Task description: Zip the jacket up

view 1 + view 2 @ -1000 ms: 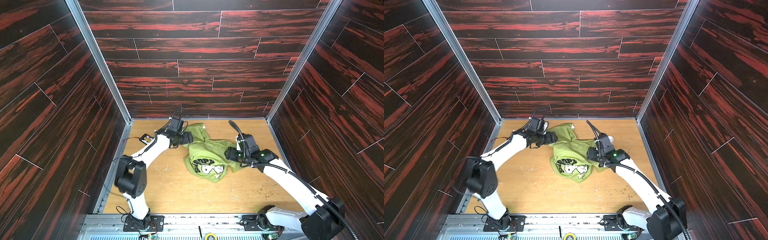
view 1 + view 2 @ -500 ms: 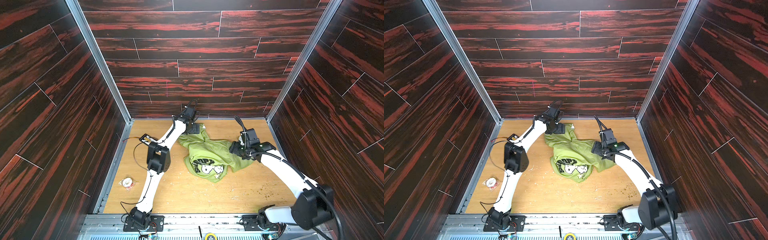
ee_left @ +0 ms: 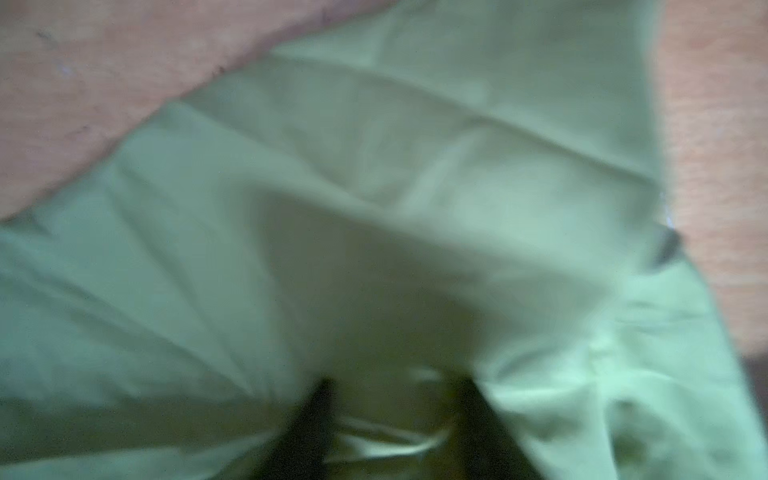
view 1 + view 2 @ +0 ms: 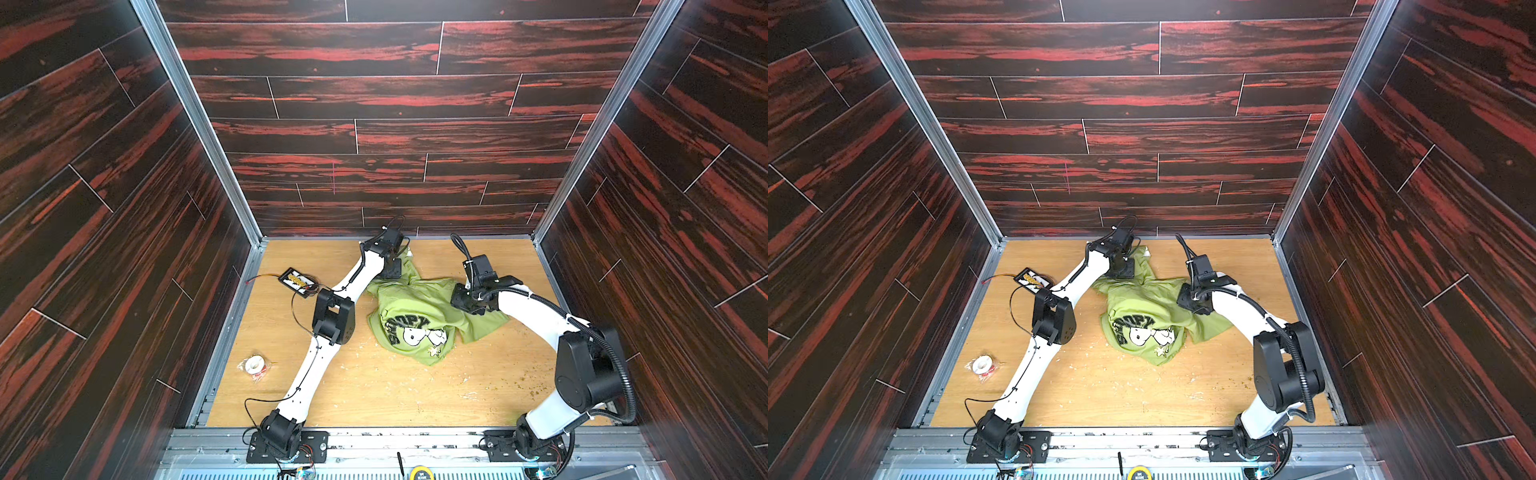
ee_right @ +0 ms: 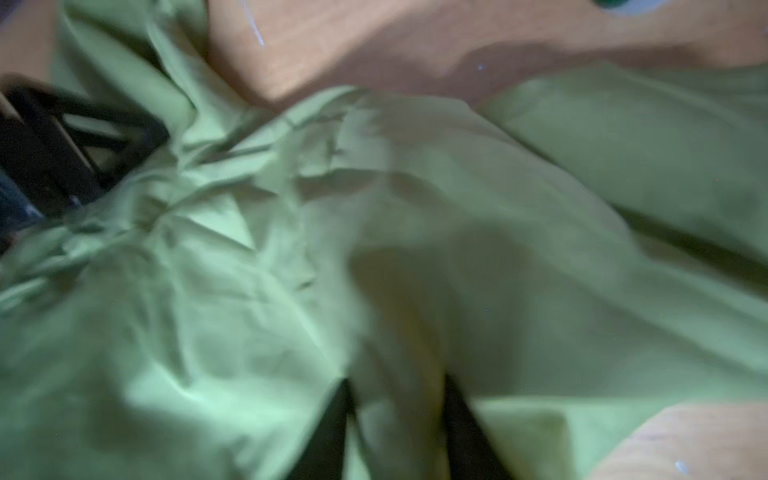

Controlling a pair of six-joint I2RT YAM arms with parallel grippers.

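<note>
Spreading step, by look of it: zipper not in sight, nothing zipped yet. Far left: tape roll (image 4: 254, 365) in what looks like clear wrap, only container about (black wired pack (image 4: 297, 280) nearby, contents unclear). Left gripper (image 3: 395, 399) at far end of jacket (image 4: 415, 309), jaws half open, closing on cloth fold. Jacket crumpled mid table (image 4: 374, 395), dog print (image 4: 417, 334) up. Right gripper (image 5: 395, 395) closing on fold likewise. Next, I reckon: pull apart, flatten, find zipper ends.
</note>
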